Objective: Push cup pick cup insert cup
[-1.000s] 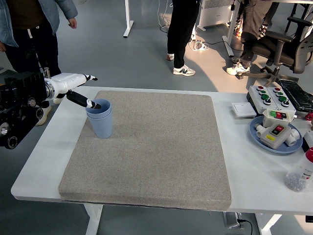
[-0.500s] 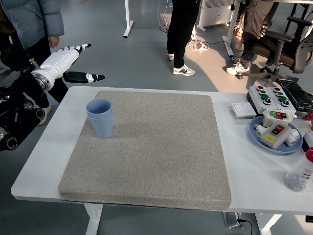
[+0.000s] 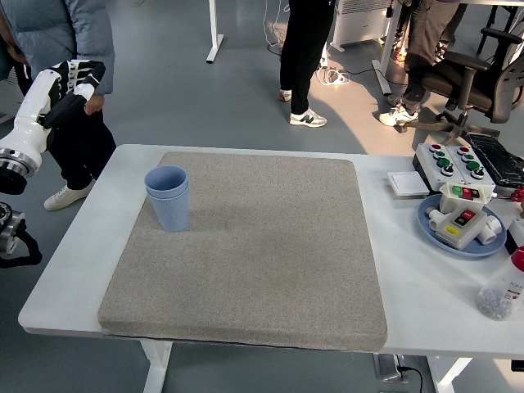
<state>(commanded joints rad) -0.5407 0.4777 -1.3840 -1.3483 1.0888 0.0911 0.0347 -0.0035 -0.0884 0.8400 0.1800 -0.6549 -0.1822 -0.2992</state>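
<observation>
Standing upright on the grey mat [image 3: 246, 254], near its far-left corner, the blue cups [image 3: 168, 197] are nested one inside the other, with the inner rim showing just above the outer one. Nothing touches them. The left hand [image 3: 67, 84] is raised well clear of the table [image 3: 409, 246], up at the left edge of the view and in front of a person in a blue jacket [image 3: 70, 33] who stands beyond the table's far-left corner. Its white fingers [image 3: 86, 72] look loosely curled and hold nothing; how tightly they are bent is hard to tell at this size. The right hand is out of view.

Judging by the stack, the insertion looks done. The risks lie mainly in the arm's travel: the hand is close to the person, so a wide swing could brush the jacket. If the inner cup sits crooked or only partly seated, a bump to the table could tip the stack, since it stands near the mat's edge. A control box [image 3: 458, 214] on a blue plate [image 3: 434, 233] at the far right is well apart and not at risk
</observation>
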